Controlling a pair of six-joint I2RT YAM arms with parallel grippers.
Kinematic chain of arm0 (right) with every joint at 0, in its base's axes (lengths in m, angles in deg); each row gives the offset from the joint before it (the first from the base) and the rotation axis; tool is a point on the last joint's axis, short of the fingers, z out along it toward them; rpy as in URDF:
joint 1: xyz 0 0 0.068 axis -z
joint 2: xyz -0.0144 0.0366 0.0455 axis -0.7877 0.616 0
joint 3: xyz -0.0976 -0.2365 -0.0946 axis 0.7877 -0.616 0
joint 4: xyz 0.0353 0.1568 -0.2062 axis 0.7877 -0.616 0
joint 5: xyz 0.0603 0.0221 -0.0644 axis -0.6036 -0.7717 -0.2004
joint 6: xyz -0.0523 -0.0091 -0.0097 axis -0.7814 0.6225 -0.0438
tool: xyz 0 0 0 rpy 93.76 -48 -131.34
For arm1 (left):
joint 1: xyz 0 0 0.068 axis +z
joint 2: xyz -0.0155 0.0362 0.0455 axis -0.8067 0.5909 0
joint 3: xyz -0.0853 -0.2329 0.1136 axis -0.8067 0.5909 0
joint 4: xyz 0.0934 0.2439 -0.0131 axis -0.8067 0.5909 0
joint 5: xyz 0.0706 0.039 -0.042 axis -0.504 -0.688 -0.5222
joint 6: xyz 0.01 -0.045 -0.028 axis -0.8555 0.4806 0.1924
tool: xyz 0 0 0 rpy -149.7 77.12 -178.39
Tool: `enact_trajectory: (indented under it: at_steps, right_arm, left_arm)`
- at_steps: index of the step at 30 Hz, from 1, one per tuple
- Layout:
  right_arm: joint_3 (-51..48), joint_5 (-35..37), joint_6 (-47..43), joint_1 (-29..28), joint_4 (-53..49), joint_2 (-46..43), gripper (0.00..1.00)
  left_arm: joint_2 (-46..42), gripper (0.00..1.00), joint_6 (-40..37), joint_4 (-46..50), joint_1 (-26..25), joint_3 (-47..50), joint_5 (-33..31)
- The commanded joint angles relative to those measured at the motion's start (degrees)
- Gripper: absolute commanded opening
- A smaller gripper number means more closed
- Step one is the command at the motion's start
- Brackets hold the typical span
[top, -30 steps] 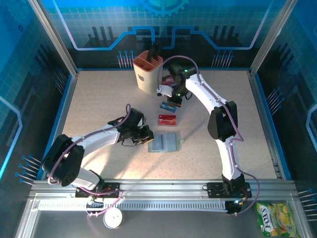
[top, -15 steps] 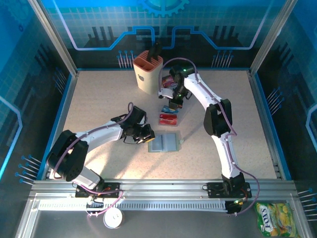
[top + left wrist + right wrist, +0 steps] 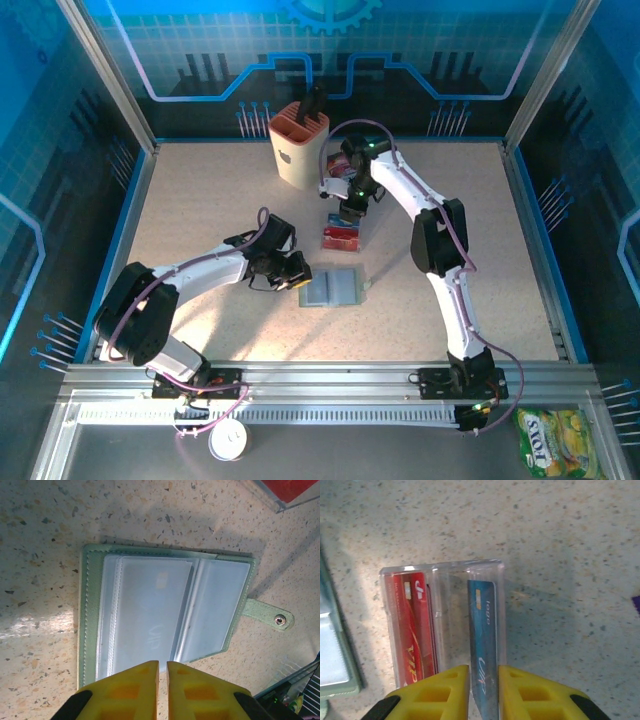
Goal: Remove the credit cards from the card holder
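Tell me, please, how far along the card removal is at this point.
Done: a red card and a blue card lie in the clear tray, but the card holder still shows a pale card in one sleeve. In hand: the right gripper stands slightly open over the blue card; the left gripper hovers over the holder's near edge. Left: taking out the pale card, and probably checking any sleeves hidden underneath.

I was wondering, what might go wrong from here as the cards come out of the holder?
1. The blue card sits between the fingers of the right gripper, by the clear tray wall; lifting off might drag it out.
2. The left gripper, nearly shut, sits above the card holder edge; reaching down might shift the holder.
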Motion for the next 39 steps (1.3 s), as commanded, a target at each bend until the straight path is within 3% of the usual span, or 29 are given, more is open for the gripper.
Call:
enact_trajectory:
  at_steps: [1,8,16,39]
  right_arm:
    - [-1.57,2.00,2.34,0.19,5.13,-5.29,0.24]
    - [-3.97,-0.74,3.22,-0.01,7.16,-7.19,0.28]
    - [-8.43,5.54,5.39,-0.53,13.59,-6.91,0.29]
    - [-12.48,6.18,6.44,-2.07,15.76,-8.45,0.30]
  left_arm:
    - [-1.13,0.13,-0.17,0.94,-0.01,-0.23,-0.73]
    - [-1.45,0.13,-0.19,0.90,-0.04,-0.03,-0.84]
    - [-0.57,0.13,0.05,0.09,-0.02,0.17,-0.34]
    - [-0.71,0.13,0.40,-0.70,-0.07,1.05,-0.07]
